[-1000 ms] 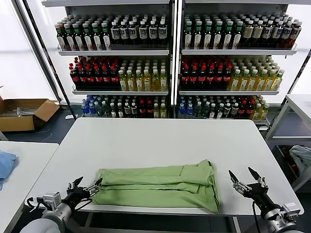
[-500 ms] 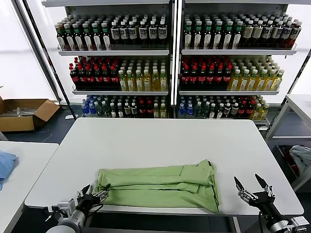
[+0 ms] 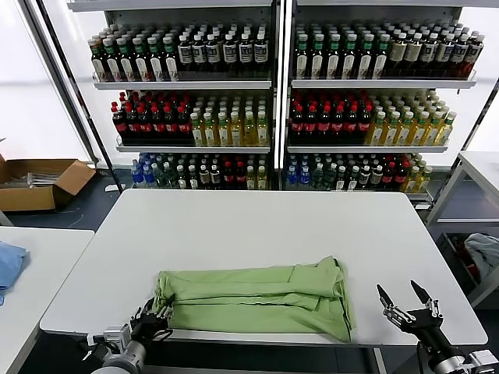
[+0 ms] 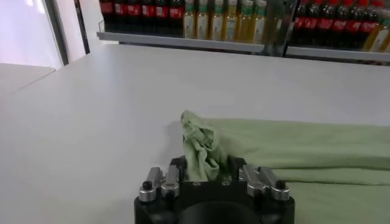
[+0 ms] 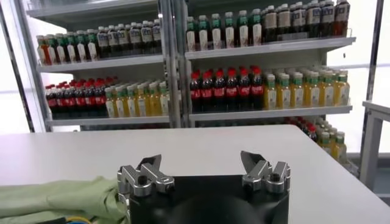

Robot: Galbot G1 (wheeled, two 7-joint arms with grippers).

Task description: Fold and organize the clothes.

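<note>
A light green shirt (image 3: 257, 300) lies folded into a long band near the front edge of the white table (image 3: 257, 222). My left gripper (image 3: 154, 318) is at the band's left end, at the table's front edge. In the left wrist view its jaws are closing on a bunched-up tuft of the shirt (image 4: 198, 146), which stands up between the fingers of the left gripper (image 4: 204, 169). My right gripper (image 3: 405, 302) hovers open off the shirt's right end, touching nothing. The right wrist view shows the right gripper (image 5: 204, 165) with its jaws wide apart and a bit of green shirt (image 5: 55, 199) beside it.
Shelves of bottles (image 3: 273, 101) stand behind the table. A second table on the left carries a blue cloth (image 3: 8, 265). A cardboard box (image 3: 39, 181) sits on the floor at far left. A pale garment (image 3: 483, 251) lies at far right.
My left gripper slid in to the shirt's left end and is closing on it, puckering the cloth. My right gripper shifted a little to the right, still open.
</note>
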